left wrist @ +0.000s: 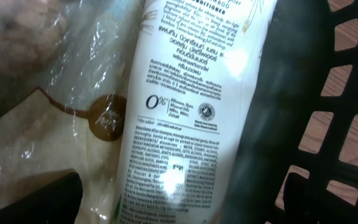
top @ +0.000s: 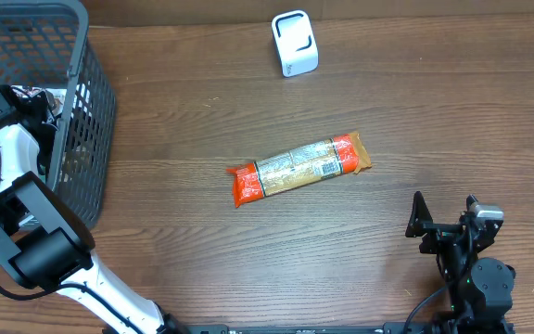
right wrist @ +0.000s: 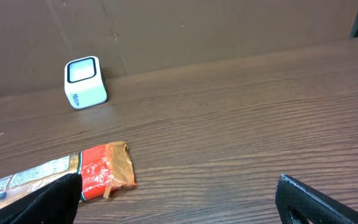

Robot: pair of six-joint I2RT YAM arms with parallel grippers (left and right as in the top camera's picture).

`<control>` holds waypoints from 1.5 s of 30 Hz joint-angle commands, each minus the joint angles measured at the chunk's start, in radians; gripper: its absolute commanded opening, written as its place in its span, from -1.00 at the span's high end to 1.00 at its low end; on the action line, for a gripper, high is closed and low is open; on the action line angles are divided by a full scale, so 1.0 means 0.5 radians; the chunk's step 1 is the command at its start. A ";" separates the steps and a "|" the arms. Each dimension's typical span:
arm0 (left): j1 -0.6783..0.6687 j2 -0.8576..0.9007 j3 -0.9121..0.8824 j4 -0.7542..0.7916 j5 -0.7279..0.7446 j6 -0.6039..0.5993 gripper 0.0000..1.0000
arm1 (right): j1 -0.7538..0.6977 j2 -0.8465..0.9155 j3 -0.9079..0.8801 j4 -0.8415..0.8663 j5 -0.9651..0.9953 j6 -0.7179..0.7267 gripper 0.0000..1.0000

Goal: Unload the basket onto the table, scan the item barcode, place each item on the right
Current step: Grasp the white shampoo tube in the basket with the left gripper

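Looking down from overhead, the long orange-red and beige plastic snack packet [top: 299, 170] lay flat mid-frame on the brown wooden table [top: 202, 269], well apart from the little white cube-shaped scanner [top: 295, 44] at top centre. Its long axis ran lower left to upper right at a shallow tilt, with the brown-tipped end to the right and the red end to the left. The right wrist cam only caught that brown-tipped end at its lower left, with the scanner at upper left.

The right gripper [top: 446, 224] sat lower right, jaws spread wide, holding nothing. The left gripper [top: 24, 100] was down inside the dark grey plastic mesh basket [top: 82, 56] at upper left. Only its wrist cam showed what was in there: a white printed tube [left wrist: 191, 112] beside a clear crinkly plastic bag [left wrist: 73, 74]. Its jaws stood wide apart, and I couldn't make out any grip.
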 commanded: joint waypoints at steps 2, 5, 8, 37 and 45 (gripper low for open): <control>-0.016 0.065 -0.034 0.018 0.063 0.111 -0.87 | -0.008 -0.018 0.014 -0.035 0.012 0.005 -1.00; -0.037 0.096 -0.034 0.019 0.060 0.125 -0.79 | -0.008 -0.018 0.014 -0.035 0.012 0.005 -1.00; -0.065 0.137 -0.034 0.018 0.045 0.125 -0.60 | -0.008 -0.018 0.014 -0.035 0.012 0.005 -1.00; -0.048 -0.809 0.886 -0.578 -0.150 -0.014 0.92 | -0.008 -0.018 0.014 -0.035 0.012 0.005 -1.00; -0.311 -1.086 0.884 -0.867 0.278 -0.001 0.91 | -0.008 -0.018 0.014 -0.035 0.012 0.005 -1.00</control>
